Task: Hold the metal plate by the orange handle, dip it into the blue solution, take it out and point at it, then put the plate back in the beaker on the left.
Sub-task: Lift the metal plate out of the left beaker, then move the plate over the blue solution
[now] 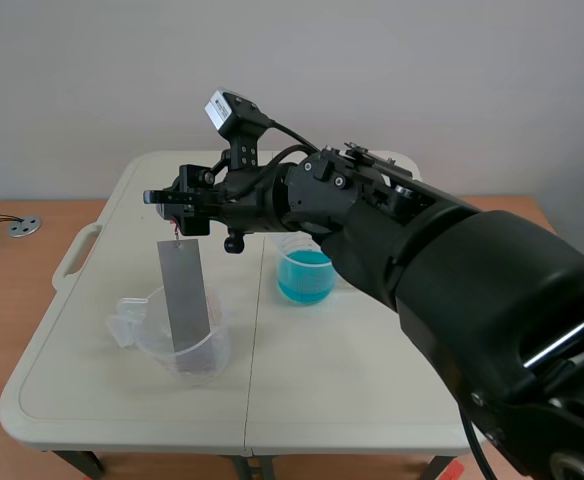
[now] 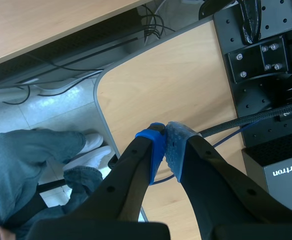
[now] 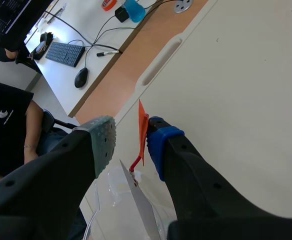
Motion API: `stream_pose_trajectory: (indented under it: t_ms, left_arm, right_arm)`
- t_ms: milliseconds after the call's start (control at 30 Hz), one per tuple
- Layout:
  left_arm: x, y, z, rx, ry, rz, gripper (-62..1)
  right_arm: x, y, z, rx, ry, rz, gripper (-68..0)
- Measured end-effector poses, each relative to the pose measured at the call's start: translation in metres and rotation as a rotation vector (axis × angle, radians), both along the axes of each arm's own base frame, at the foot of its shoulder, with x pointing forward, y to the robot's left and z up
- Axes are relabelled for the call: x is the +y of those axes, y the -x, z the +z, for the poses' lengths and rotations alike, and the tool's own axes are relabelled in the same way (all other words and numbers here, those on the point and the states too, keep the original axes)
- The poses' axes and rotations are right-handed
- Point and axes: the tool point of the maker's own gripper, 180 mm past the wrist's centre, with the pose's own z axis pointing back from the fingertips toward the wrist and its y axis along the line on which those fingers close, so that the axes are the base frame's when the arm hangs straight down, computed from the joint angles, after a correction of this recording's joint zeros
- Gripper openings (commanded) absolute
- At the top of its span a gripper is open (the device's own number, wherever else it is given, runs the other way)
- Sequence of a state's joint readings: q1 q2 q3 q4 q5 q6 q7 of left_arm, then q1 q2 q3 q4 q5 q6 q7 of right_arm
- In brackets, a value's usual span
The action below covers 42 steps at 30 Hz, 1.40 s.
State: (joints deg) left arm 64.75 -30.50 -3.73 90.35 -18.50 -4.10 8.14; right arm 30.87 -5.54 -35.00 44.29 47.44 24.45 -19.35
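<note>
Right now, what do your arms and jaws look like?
My right arm is big, black and rounded, with a thin black cable along it and a small camera with a white label on top. Its jaws are thick and black; one dotted pad is grey-green, the other blue. The left jaws match, with one bright blue pad and one paler dotted pad.

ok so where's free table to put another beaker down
The near strip of the table, in front of the clear beaker and the blue solution beaker, is bare. So is the far left corner. Crowded: the middle, where the right pincer hangs over the metal plate standing in the clear beaker.
</note>
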Motion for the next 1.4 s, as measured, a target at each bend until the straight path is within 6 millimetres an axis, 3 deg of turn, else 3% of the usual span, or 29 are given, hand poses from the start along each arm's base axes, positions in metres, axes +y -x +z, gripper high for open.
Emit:
stream_pose_trajectory:
  t_ms: [67,200,733,1200,1400]
  left_arm:
    - [0.0,0.0,0.0,0.0,0.0,0.0,-58.0]
    - [0.0,0.0,0.0,0.0,0.0,0.0,-58.0]
    - [0.0,0.0,0.0,0.0,0.0,0.0,-57.9]
    - [0.0,0.0,0.0,0.0,0.0,0.0,-58.0]
    - [0.0,0.0,0.0,0.0,0.0,0.0,-57.9]
  right_arm:
    - [0.0,0.0,0.0,0.0,0.0,0.0,-52.9]
    - [0.0,0.0,0.0,0.0,0.0,0.0,-66.7]
    - [0.009,0.016,0.009,-0.123,-0.006,0.13,-66.2]
    - [0.029,0.056,0.041,-0.366,0.023,0.302,-66.3]
    - [0.031,0.068,0.042,-0.428,0.072,0.326,-66.2]
